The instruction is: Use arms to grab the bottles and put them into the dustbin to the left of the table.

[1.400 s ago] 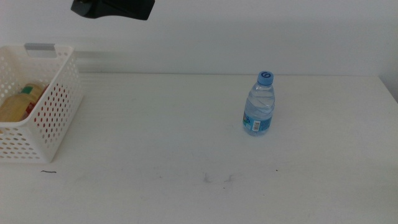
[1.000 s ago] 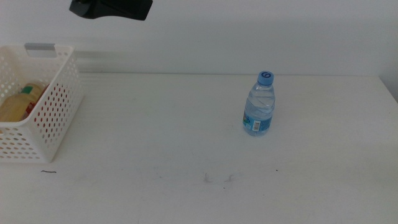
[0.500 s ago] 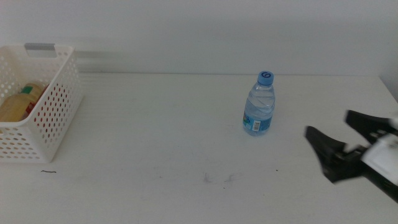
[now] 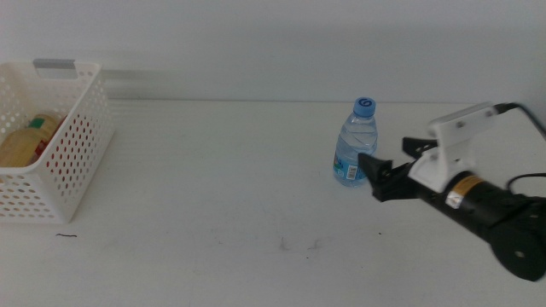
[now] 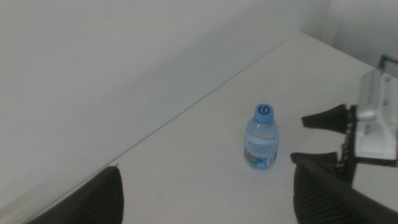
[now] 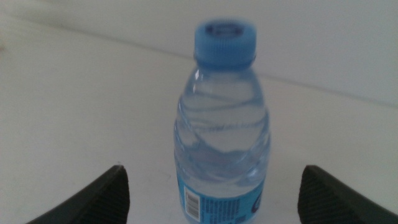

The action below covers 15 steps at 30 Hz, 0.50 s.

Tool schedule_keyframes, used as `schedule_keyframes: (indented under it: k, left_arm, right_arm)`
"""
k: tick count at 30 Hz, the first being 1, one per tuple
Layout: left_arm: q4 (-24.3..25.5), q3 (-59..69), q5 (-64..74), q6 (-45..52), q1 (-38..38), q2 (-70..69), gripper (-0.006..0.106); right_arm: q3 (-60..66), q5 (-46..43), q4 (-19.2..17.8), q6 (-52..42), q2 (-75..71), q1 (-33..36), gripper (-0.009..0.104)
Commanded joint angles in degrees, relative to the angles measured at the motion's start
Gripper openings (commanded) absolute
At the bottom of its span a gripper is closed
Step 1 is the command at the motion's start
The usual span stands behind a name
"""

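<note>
A small clear water bottle with a blue cap stands upright on the white table, right of centre. My right gripper is open just to the right of it, low over the table, fingers pointing at the bottle without touching. In the right wrist view the bottle stands centred ahead of the open right gripper. My left gripper is open, high above the table, looking down on the bottle and the right gripper. The white dustbin at the far left holds a yellow-drink bottle.
A pale wall runs along the table's far edge. A few small dark scuffs mark the table near its front. The right arm's white housing and black cables fill the right side.
My right arm has come in from the right and reached down beside the water bottle. The dark left gripper seen at the top left has left the middle view. The bottle has not moved.
</note>
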Motion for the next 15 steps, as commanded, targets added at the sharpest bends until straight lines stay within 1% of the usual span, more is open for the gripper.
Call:
schedule_keyframes:
  k: [1, 3, 5, 12, 13, 14, 15]
  left_arm:
    - [0.06, 0.00, -0.86, -0.46, -0.07, -0.16, 0.094]
    - [0.06, 0.00, -0.86, -0.46, -0.07, -0.16, 0.094]
    - [0.06, 0.00, -0.86, -0.46, -0.07, -0.16, 0.094]
    - [0.06, 0.00, -0.86, -0.46, -0.07, -0.16, 0.094]
    - [0.06, 0.00, -0.86, -0.46, -0.07, -0.16, 0.094]
    - [0.06, 0.00, -0.86, -0.46, -0.07, -0.16, 0.094]
    - [0.06, 0.00, -0.86, -0.46, -0.07, -0.16, 0.094]
  right_arm:
    - [-1.72, -2.53, -0.58, 0.28, 3.89, 0.12, 0.089]
    - [-3.01, -6.06, -0.58, 0.28, 7.49, 0.12, 0.089]
    - [-4.79, -7.72, -0.58, 0.28, 10.78, 0.12, 0.089]
    - [-15.04, -8.21, -0.58, -0.21, 20.38, 0.12, 0.089]
    - [-16.19, -8.21, -0.44, -0.21, 21.58, 0.12, 0.087]
    - [-17.51, -8.04, -0.44, -0.21, 22.58, 0.12, 0.083]
    - [-18.73, -7.08, -0.44, -0.21, 23.31, 0.25, 0.075]
